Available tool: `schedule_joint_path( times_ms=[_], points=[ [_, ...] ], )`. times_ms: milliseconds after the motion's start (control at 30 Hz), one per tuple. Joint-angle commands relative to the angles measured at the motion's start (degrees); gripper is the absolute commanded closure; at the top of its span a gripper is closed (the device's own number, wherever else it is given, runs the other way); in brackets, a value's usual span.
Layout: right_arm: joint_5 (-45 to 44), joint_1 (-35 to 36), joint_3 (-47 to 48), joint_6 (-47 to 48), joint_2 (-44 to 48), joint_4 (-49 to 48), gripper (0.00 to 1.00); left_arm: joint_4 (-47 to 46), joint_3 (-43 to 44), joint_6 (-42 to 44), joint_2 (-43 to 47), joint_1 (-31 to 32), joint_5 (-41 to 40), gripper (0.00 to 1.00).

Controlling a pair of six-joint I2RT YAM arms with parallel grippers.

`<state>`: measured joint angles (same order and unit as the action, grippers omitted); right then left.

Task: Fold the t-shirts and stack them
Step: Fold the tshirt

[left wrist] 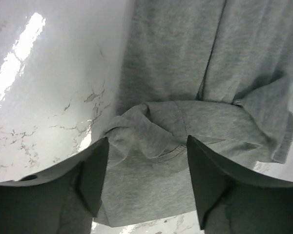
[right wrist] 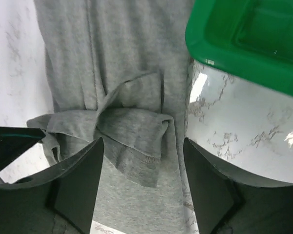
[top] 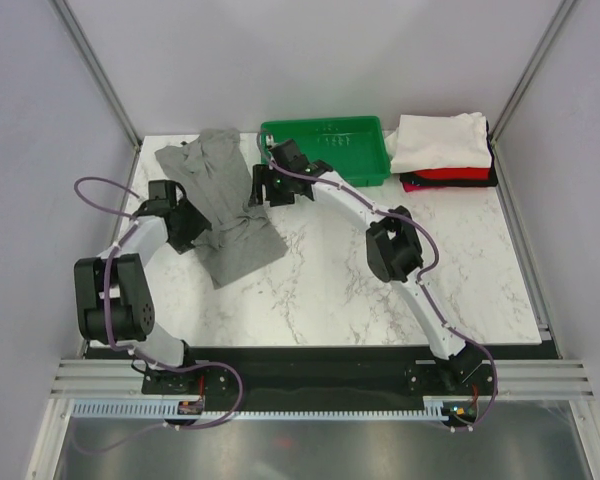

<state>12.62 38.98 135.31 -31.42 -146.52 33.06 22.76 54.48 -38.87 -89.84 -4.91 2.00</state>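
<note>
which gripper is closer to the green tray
Right. The right gripper is beside the left end of the green tray; the left gripper sits farther off, across the grey shirt.

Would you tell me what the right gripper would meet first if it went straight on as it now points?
Probably the grey shirt: its bunched fold lies straight ahead of the open right gripper, though depth is unclear.
</note>
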Motion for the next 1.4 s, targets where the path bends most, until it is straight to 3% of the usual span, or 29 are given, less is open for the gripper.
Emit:
schedule_joint_path(
  times_ms=[0,100,167,367,400,500,567,633,667,800,1000,1367],
  points=[
    [2.4,-1.89,6.1,0.31,1.32,-5.63,0.24,-0.54,8.25,1.87,1.24,-0.81,2.84,0.25],
    [2.41,-2.86,3.58,1.18,5.69,-5.9,0.23,1.84,11.43,4.41,3.78,-0.54,3.62,0.23],
    [1.01,-2.86,-0.98,1.71,9.21,-6.51,0.24,2.11,10.65,5.55,5.98,0.07,4.41,0.28],
    [-1.63,-0.59,-31.2,-0.92,26.26,-17.39,0.27,2.37,3.37,5.13,13.28,7.88,-1.54,0.33],
    [-3.12,0.3,-37.59,-1.01,29.42,-18.37,0.28,2.72,1.0,4.51,14.42,7.98,-3.21,0.33],
    [-4.18,3.55,-44.31,-0.75,31.99,-19.79,0.28,3.43,-2.96,2.05,16.98,5.81,-10.25,0.33],
    [-3.84,5.3,-45.91,-1.27,31.91,-20.05,0.28,3.17,-4.37,0.9,16.37,0.55,-5.8,0.35],
    [-3.83,6.1,-48.2,-1.71,31.73,-21.01,0.3,1.24,-4.82,1.95,16.19,0.42,-2.28,0.44],
    [-3.66,6.72,-48.99,-2.32,31.65,-22.41,0.31,0.45,-4.91,3.18,16.28,2.51,-2.26,0.49],
    [-3.22,7.25,-51.8,-3.99,31.03,-25.57,0.38,-2.72,-3.07,5.65,14.19,11.12,-3.93,0.52],
    [-1.73,7.25,-53.83,-5.32,29.8,-30.84,0.41,-4.83,-0.08,4.33,6.97,17.02,-2.79,0.58],
    [2.06,7.25,-54.53,-7.78,23.21,-38.86,0.43,-6.24,5.11,5.91,-5.95,19.85,-6.65,0.6]
  ],
)
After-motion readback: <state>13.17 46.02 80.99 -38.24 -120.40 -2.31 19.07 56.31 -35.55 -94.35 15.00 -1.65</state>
